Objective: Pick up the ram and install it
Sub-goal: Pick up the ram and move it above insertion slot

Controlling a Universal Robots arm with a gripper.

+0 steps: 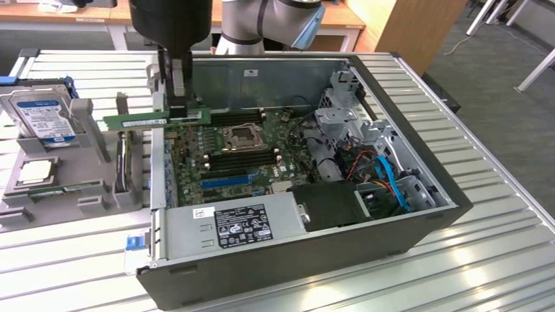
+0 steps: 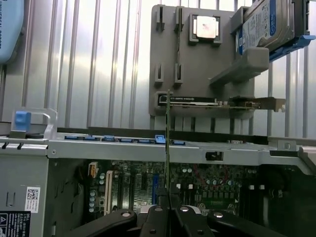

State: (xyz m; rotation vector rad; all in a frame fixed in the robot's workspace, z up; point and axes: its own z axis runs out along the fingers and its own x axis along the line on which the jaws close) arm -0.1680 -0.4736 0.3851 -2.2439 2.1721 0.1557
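claw — clamped on ram | ram over computer case wall

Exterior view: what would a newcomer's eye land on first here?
The open computer case dominates the middle, its motherboard exposed. Above its edge toward the exterior view's left, the gripper holds the ram level. A hard drive stands in a grey holder further left.
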